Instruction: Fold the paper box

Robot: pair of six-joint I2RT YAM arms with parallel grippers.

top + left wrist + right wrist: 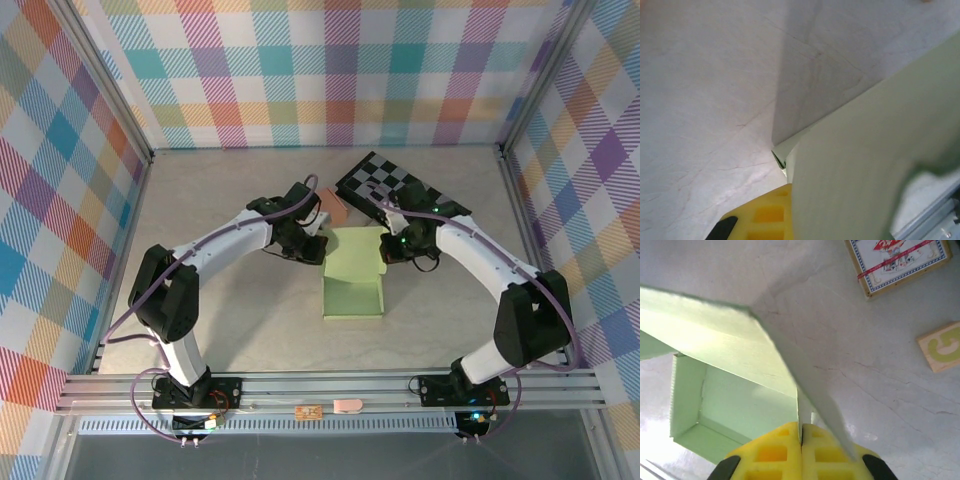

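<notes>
two white arms with black joints, purple cables and yellow ribbed pincer fingers.

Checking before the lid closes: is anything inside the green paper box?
Nothing visible: the paper box tray shows only bare green floor and walls. The strip beneath the raised lid flap is covered, so that part cannot be checked.
</notes>
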